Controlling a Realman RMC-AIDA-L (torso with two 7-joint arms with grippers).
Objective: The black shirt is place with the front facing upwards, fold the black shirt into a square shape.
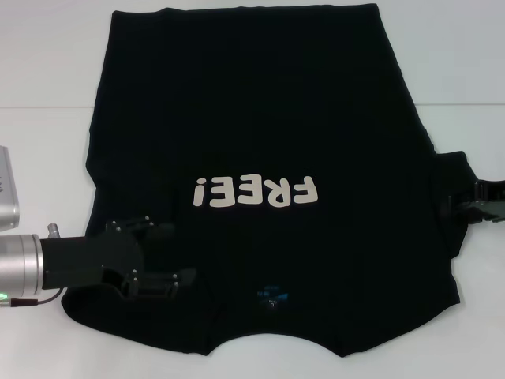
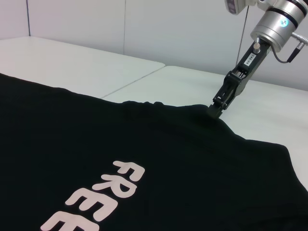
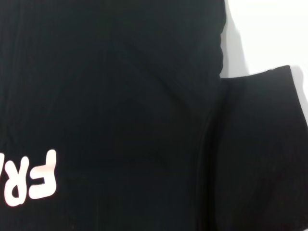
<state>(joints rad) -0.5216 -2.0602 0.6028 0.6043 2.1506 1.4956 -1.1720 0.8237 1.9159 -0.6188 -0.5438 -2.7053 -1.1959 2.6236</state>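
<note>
The black shirt (image 1: 260,103) lies flat on the white table (image 1: 47,63), front up, with its white "FREE!" lettering (image 1: 256,192) and small blue neck label (image 1: 272,296) toward me. My left gripper (image 1: 170,254) is open, low over the shirt's near left part by the sleeve, holding nothing. My right gripper (image 1: 472,204) is at the outer edge of the shirt's right sleeve (image 1: 454,170). In the left wrist view the right gripper (image 2: 215,109) touches the shirt (image 2: 96,144) at that edge. The right wrist view shows the shirt (image 3: 120,96) and the sleeve (image 3: 260,144).
The grey device (image 1: 6,189) at the left edge of the head view is my left arm's own wrist camera. Bare white table (image 2: 183,86) surrounds the shirt, with a seam line across it (image 1: 465,105).
</note>
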